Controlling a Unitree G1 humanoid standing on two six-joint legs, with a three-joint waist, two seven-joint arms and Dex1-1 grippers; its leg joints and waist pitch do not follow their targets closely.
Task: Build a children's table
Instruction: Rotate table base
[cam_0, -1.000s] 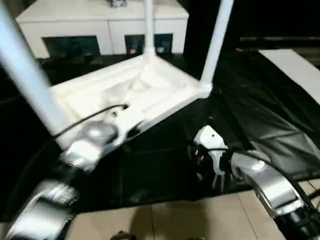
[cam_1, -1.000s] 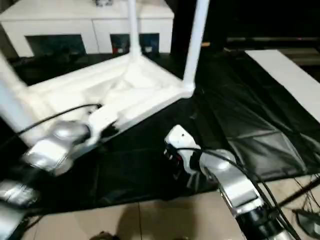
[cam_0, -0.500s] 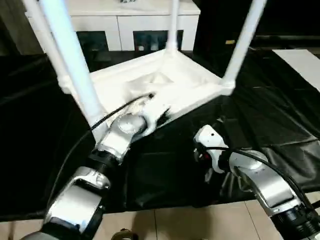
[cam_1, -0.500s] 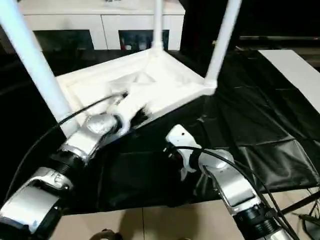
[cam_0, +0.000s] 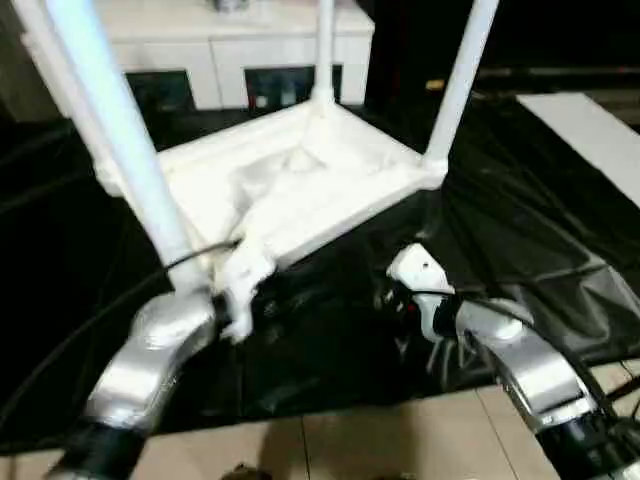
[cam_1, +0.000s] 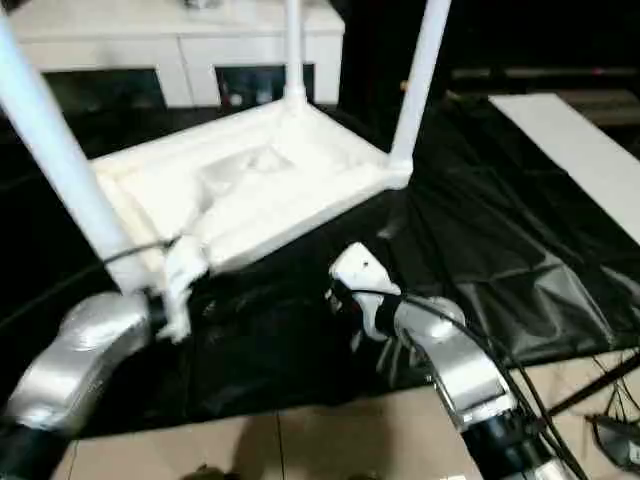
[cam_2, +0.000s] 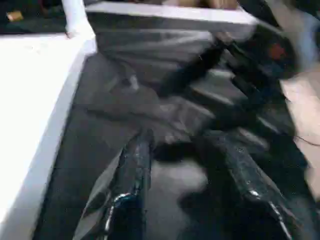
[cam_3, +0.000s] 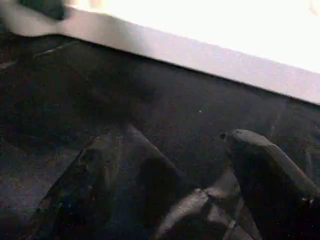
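Hovering over the black sheet (cam_0: 520, 250), left gripper (cam_2: 187, 165) and right gripper (cam_3: 172, 165) both spread wide, empty. Assembly looks nearly done: children's table (cam_0: 300, 185) lies upside down on the sheet at 12 o'clock, near leg (cam_0: 115, 140) and two far legs (cam_0: 460, 80) upright in corner sockets. Fourth corner blurred. White plastic, ribbed underside. White cabinet (cam_0: 230, 45) behind.

Pretty dim overall w/ heavy motion blur. White table top (cam_0: 300, 185) blows out to glare, black sheet (cam_0: 520, 230) shows faint sheen, wrist views esp. smeary.
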